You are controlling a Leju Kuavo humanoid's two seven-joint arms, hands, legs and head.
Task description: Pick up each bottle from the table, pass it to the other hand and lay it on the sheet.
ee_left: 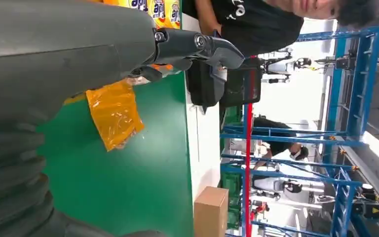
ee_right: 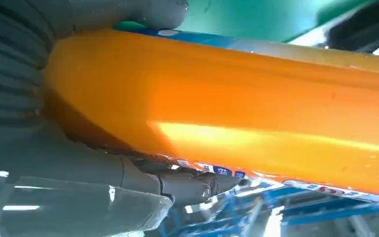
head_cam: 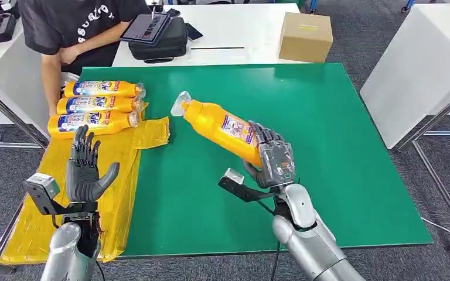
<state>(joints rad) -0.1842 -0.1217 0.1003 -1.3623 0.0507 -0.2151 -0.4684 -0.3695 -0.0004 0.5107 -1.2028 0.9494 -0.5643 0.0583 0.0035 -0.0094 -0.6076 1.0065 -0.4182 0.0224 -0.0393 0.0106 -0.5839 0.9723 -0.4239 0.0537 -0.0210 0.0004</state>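
So the far side was pretty cluttered: a person in a black shirt (head_cam: 73,26) leaned in at the far left corner, one arm down right beside the three bottles (head_cam: 94,105) that lay side by side on the yellow sheet (head_cam: 117,193). Behind the green mat there was a white counter (head_cam: 240,29) with a black bag (head_cam: 161,41), a tablet (head_cam: 146,26) resting on top of it, and a cardboard box (head_cam: 306,36) near its right end. Nothing sat between the two hands, just bare mat.

The right hand (head_cam: 272,161) was wrapped around the base end of the orange bottle (head_cam: 220,126), holding it up off the mat, tilted with the cap end pointing toward the far left, toward the sheet. In the right wrist view the bottle's side was pressed tight against the palm with the thumb (ee_right: 148,12) over it. The left hand (head_cam: 85,167) was up over the sheet, holding nothing, fingers straight and spread, thumb out to the side, well apart from the bottle.

The green mat (head_cam: 340,146) covered the near counter, with the sheet draped over its left edge. Grey carpet on the floor, another white counter (head_cam: 422,64) off to the right, and blue metal racking (ee_left: 335,143) in the left wrist view.
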